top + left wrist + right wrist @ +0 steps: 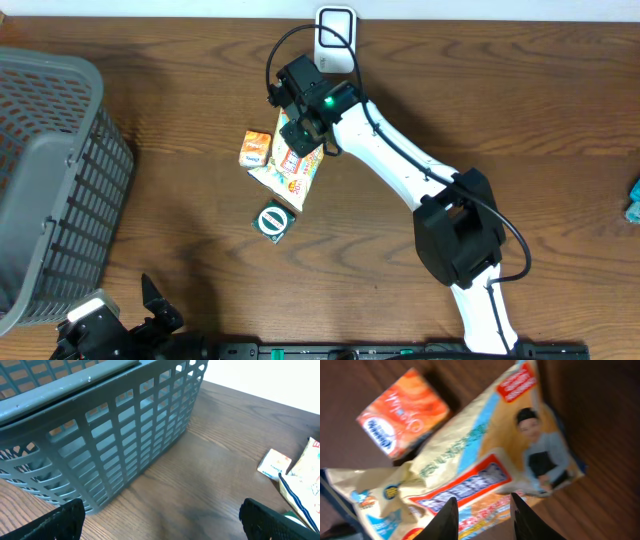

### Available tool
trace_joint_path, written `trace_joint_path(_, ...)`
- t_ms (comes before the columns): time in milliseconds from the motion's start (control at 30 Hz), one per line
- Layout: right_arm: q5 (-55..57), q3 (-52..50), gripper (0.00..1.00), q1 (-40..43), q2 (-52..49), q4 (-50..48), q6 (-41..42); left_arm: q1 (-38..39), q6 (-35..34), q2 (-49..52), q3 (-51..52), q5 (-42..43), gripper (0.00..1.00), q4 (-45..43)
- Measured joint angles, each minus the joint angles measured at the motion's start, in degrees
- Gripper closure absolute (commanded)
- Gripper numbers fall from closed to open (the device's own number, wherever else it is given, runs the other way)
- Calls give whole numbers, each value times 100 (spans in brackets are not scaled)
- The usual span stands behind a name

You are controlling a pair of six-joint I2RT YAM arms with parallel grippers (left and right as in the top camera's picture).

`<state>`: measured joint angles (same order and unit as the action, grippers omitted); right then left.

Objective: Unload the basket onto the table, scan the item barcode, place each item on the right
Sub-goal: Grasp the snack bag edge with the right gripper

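A crinkled snack bag (290, 172) (485, 460), printed in yellow, blue and red with a man's picture, lies on the wooden table. My right gripper (300, 135) (482, 515) hovers above its upper end, jaws drawn in close with nothing between them. No barcode shows on the bag's visible face. A white scanner-like device (336, 35) stands at the table's far edge, just behind the right arm. My left gripper (162, 520) hovers at the front left, wide open and empty, pointing toward the bag (305, 480).
A small orange carton (255, 148) (402, 412) lies against the bag's left side. A square green-and-white packet (273, 220) sits just in front of the bag. A grey slatted basket (50, 180) (110, 435) fills the left side. Something teal (634, 200) pokes in at the right edge.
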<state>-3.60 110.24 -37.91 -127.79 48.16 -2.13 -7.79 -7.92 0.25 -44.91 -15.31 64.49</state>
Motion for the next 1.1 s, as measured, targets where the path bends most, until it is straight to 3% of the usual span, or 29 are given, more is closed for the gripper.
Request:
trace_joint_path(133, -70, 13, 90, -66, 2, -22, -11, 0, 0, 0, 0, 0, 2, 0)
trace_joint_path(233, -195, 17, 97, -98, 2, -24, -39, 0, 0, 0, 0, 0, 2, 0)
trace_joint_path(533, -828, 20, 97, -116, 0, -66, -264, 0, 0, 0, 0, 0, 2, 0)
trace_joint_path(1100, -1008, 17, 99, -304, -422, 20, -544, 0, 0, 0, 0, 0, 2, 0)
